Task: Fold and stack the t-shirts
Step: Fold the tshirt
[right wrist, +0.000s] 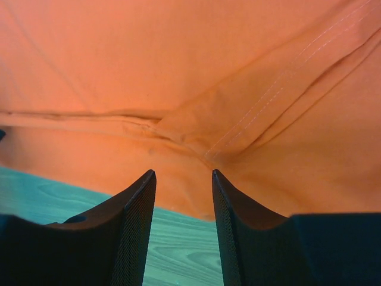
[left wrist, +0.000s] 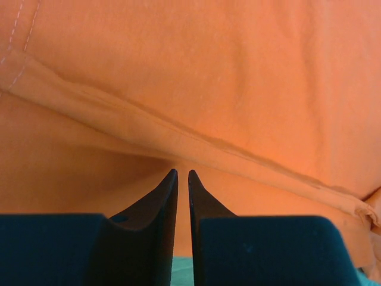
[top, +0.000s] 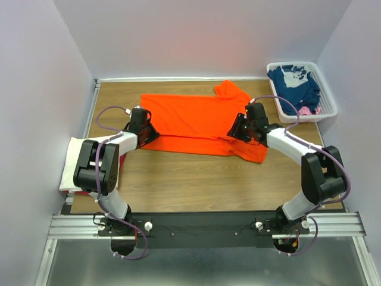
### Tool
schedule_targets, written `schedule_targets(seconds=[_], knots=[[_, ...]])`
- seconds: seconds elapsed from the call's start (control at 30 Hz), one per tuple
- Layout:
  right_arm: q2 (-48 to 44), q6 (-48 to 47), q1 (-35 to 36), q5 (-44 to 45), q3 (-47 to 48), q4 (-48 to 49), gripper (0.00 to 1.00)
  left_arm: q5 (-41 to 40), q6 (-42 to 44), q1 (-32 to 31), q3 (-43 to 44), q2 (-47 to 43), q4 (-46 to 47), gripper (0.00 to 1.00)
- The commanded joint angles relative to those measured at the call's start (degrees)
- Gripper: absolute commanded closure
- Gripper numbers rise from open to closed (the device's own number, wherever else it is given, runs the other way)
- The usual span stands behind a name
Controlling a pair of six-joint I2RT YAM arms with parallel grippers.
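The bright orange t-shirt [top: 190,119] lies spread across the middle of the wooden table [top: 190,179], with one sleeve toward the back right. My left gripper [top: 152,132] is at the shirt's near-left corner. In the left wrist view its jaws [left wrist: 183,173] stand almost together, with a fold of the orange cloth [left wrist: 208,71] just beyond their tips. My right gripper [top: 236,132] is at the shirt's right side. In the right wrist view it is open [right wrist: 183,173], and the edge of the orange cloth [right wrist: 149,59] lies at its fingertips.
A white slotted basket [top: 330,110] at the back right holds the navy blue shirt [top: 294,83] and some pink cloth [top: 305,110]. A cream-white folded shirt [top: 70,164] lies at the table's left edge, behind my left arm. Grey walls stand on three sides.
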Motion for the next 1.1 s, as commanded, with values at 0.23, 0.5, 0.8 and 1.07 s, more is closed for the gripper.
schedule_targets(seconds=[0.23,0.5,0.8,1.07], knots=[[-0.05,-2.32,2.31,4.57,-0.37,-1.01,0.51,-1.62,-1.12,-0.24,9.47,7.72,0.24,0.81],[0.91,-4.52,3.63,8.18,-0.46,-2.51,0.51,-0.92,-0.51,0.02,14.05,8.96,-0.73,0.81],[6.09,-5.67,4.77,12.66,1.03,-2.68,0.48,1.72,2.13,0.02,14.23,3.43,-1.43,0.81],[9.87,-4.88,5.39,14.51,3.84,-2.60,0.55,3.21,3.80,0.02,12.82,-0.35,-2.75,0.81]])
